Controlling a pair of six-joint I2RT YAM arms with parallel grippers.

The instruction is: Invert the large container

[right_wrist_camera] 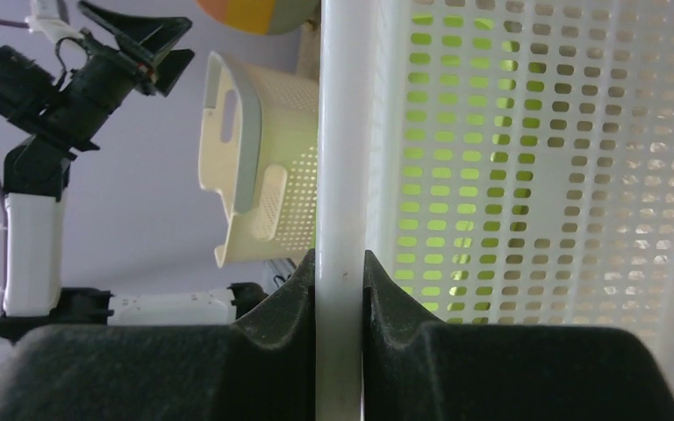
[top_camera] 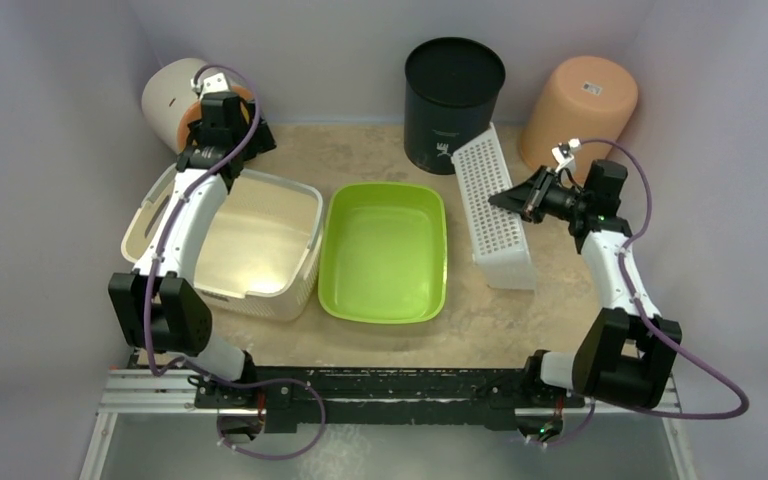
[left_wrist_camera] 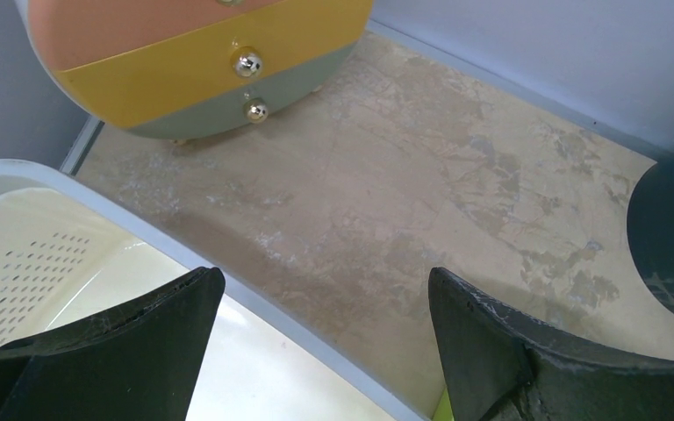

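A cream-beige basket with cut-out handles stands upright with its opening up at the left of the table. My left gripper (top_camera: 230,140) is open and empty just above its far rim (left_wrist_camera: 140,230), one finger over the inside and one past the rim; in the left wrist view the gripper (left_wrist_camera: 326,289) holds nothing. My right gripper (top_camera: 508,200) is shut on the rim of the large container, a white perforated basket (top_camera: 500,215), which is tilted on its side. In the right wrist view the gripper (right_wrist_camera: 340,263) clamps that rim, and the cream-beige basket (right_wrist_camera: 263,167) shows beyond.
A lime-green tub (top_camera: 385,250) lies between the two baskets. A black cylinder (top_camera: 453,100) and an upturned peach bucket (top_camera: 580,105) stand at the back. A round cream drawer unit (top_camera: 175,100) lies at the back left, close ahead of my left gripper (left_wrist_camera: 202,61).
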